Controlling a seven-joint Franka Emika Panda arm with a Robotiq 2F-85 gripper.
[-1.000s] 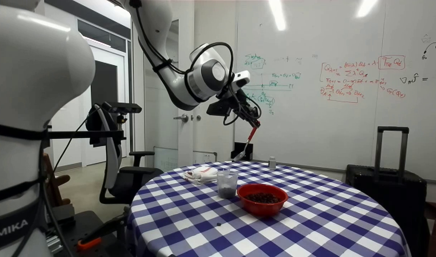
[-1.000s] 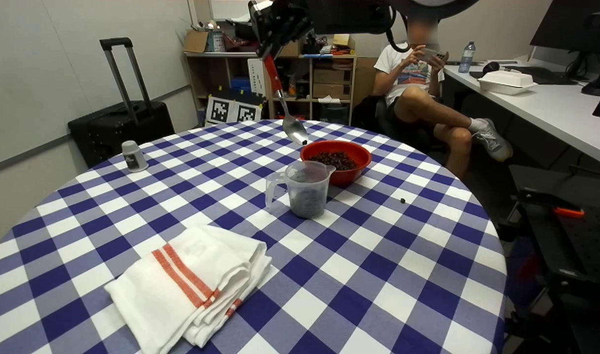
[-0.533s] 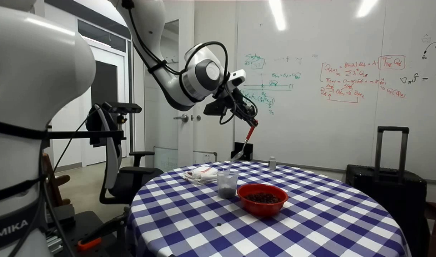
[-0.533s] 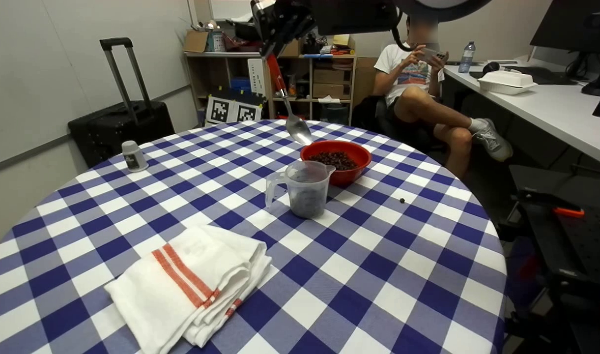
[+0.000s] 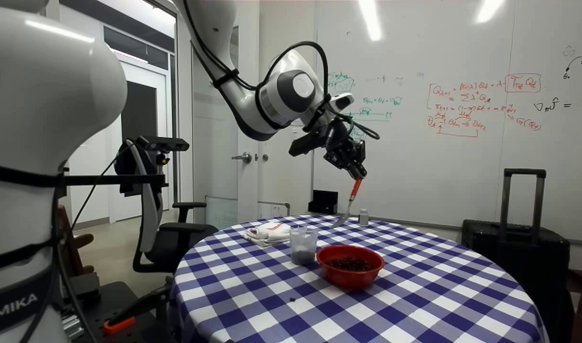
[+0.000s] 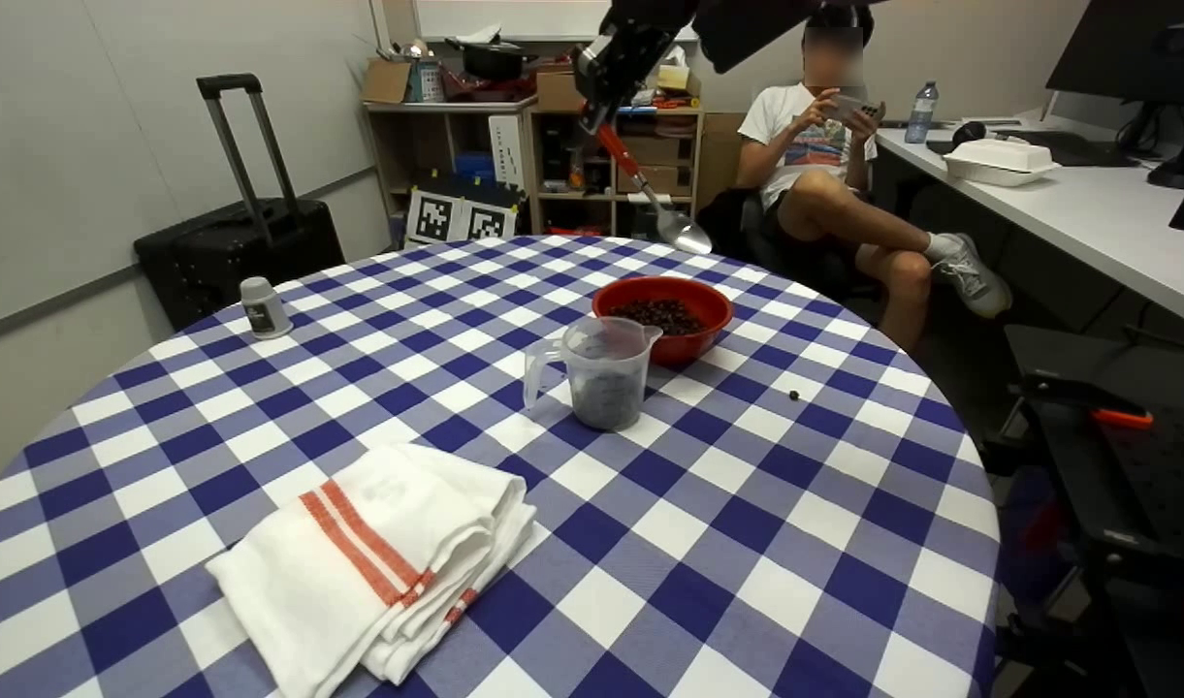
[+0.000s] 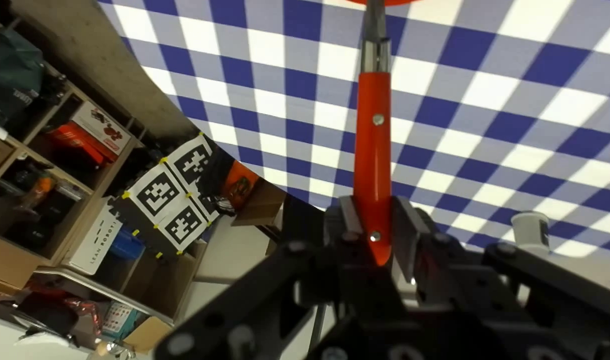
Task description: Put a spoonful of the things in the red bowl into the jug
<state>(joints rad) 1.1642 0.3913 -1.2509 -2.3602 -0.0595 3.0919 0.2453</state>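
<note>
In an exterior view, our gripper (image 6: 592,114) pinches the spoon (image 6: 641,181), its tip off the red bowl (image 6: 690,347) at one o'clock, tablecloth (image 6: 747,543) spreading between the jug (image 6: 609,366) and four-o'clock edge.

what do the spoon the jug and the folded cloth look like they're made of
Spoon: shiny metal head, showing bright reflections; glossy red handle, probably plastic, with visible rivets. Jug: likely plastic, cloudy and translucent. Cloth: matte fabric, perhaps cotton, lying in soft folds.

A whiteboard (image 5: 395,176) bears coloured writing (image 5: 464,109) near a door (image 5: 249,190); in an exterior view, cluttered shelves (image 6: 530,155) and a white desk (image 6: 1125,208) appear.
</note>
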